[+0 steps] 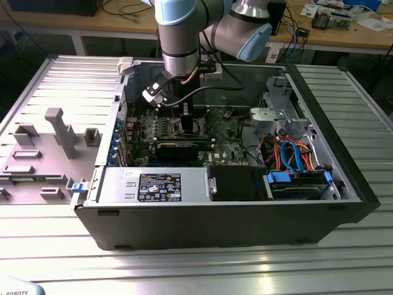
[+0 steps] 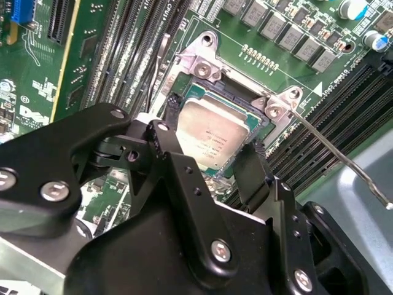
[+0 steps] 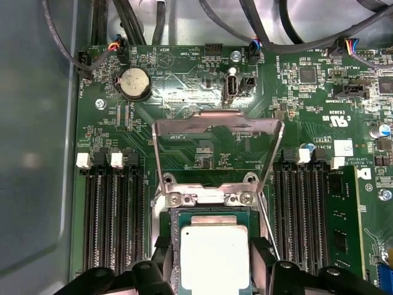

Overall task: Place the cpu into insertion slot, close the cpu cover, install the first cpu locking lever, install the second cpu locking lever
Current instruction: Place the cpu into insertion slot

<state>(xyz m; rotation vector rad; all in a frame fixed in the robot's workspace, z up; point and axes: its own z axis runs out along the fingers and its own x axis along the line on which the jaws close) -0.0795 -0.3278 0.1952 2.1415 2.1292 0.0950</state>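
Observation:
The cpu (image 2: 212,136), a small square chip with a silver top, lies in the insertion slot (image 2: 216,92) on the green motherboard. My gripper (image 2: 214,129) straddles it, one black fingertip (image 2: 172,106) on each of two opposite edges, and looks shut on it. The first wrist view shows the same: cpu (image 3: 214,252), gripper (image 3: 213,261), insertion slot (image 3: 212,212). The cpu cover (image 3: 216,121) stands raised on its hinge, away from the socket. A thin locking lever (image 2: 339,158) sticks out free beside the socket. In the exterior view the gripper (image 1: 184,118) reaches down inside the computer case.
Long black memory slots (image 3: 113,215) flank the socket on both sides. A black graphics card (image 1: 178,147) lies toward the case's front, with a power supply (image 1: 153,185) and a drive cage with coloured cables (image 1: 295,153). A grey fixture (image 1: 55,141) sits on the exterior view's left.

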